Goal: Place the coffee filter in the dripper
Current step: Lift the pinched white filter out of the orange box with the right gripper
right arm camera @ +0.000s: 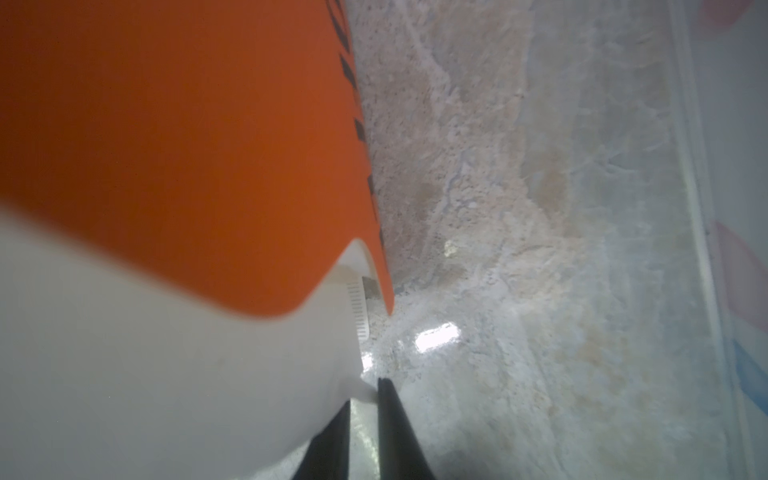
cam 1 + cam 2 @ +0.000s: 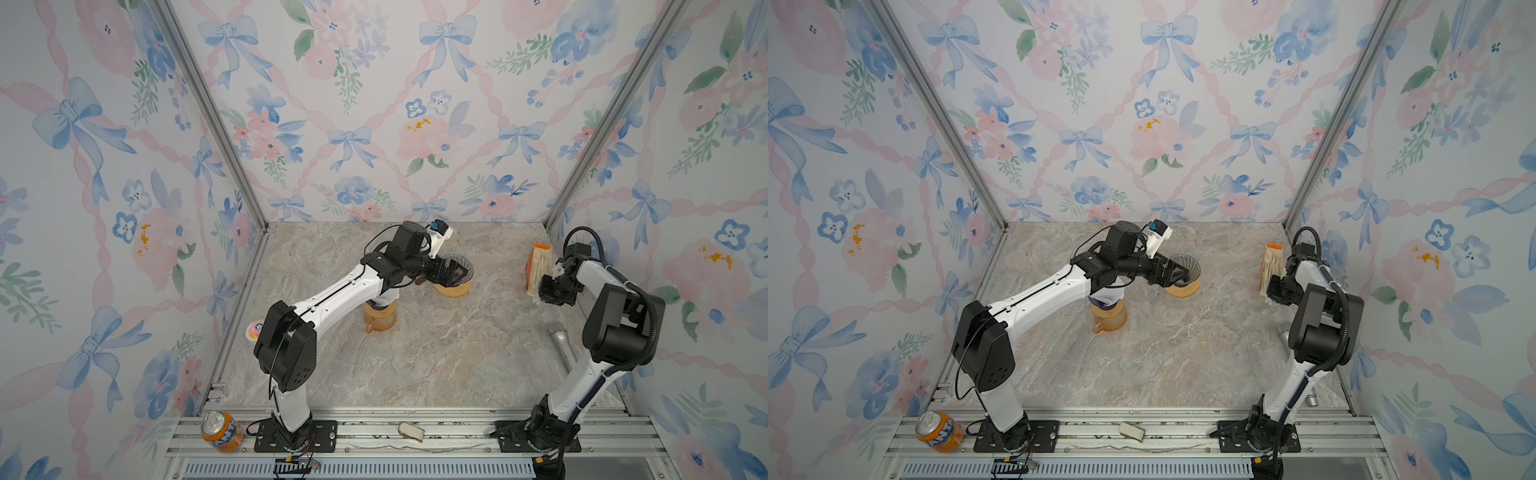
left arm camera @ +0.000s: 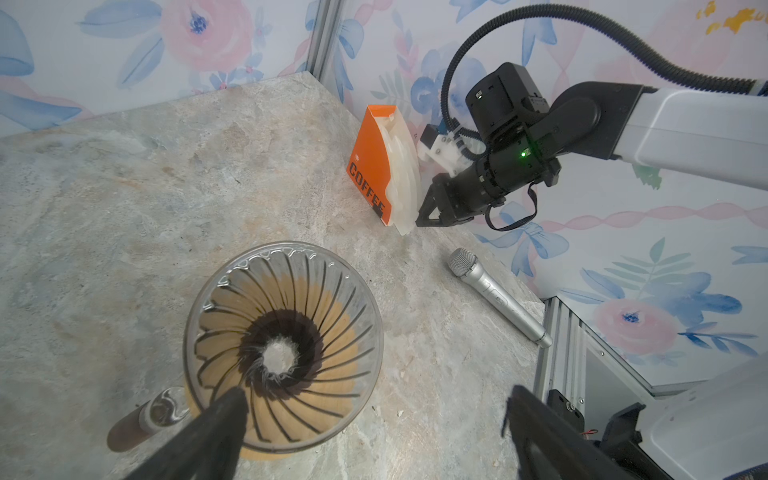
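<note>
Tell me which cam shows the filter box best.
Left wrist: the filter box stands whole, COFFEE print and fanned white filters sharp. Both top views show it small, beside the right arm. Right wrist: blurred orange close-up.

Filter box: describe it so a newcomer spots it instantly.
Go to the marble table's far right corner. The filter box stands there, white filters fanning from its side. Unlike the silver microphone nearby, it's an orange carton printed COFFEE.

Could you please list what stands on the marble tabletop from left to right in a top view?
From the left: pink-topped cup → orange carafe → dripper → filter box. The microphone is left out, as it overlaps the box's span.
</note>
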Controlling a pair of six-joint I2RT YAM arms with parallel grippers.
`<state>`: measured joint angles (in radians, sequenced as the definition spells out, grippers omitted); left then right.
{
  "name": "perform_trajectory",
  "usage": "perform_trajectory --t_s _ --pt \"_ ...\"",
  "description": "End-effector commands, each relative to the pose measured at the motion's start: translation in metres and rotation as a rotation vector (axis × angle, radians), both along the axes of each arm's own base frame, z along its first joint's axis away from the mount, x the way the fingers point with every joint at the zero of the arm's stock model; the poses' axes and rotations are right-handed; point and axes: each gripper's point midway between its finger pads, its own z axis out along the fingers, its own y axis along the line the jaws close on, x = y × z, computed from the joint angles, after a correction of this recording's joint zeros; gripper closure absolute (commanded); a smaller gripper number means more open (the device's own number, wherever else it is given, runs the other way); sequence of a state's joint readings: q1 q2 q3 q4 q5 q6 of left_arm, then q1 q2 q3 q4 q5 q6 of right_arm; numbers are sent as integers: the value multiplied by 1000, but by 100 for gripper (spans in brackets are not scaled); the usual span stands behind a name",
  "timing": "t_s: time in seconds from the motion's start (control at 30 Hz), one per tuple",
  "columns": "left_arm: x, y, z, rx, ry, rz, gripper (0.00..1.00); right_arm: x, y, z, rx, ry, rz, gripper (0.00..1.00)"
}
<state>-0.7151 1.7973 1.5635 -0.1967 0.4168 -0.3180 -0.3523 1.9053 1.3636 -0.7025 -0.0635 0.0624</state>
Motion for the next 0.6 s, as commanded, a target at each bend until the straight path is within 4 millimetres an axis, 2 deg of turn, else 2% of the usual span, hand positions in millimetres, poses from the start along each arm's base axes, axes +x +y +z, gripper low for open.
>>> perform_trajectory --t_s 0.0,0.13,0.57 --pt "0 -7 -2 4 12 -7 2 8 -6 4 6 -29 -8 88" --pt "1 -8 -4 6 15 -6 2 9 -7 14 -5 -63 -15 100" --pt "1 -6 -6 10 15 -4 2 8 -5 46 -6 -125 -26 100"
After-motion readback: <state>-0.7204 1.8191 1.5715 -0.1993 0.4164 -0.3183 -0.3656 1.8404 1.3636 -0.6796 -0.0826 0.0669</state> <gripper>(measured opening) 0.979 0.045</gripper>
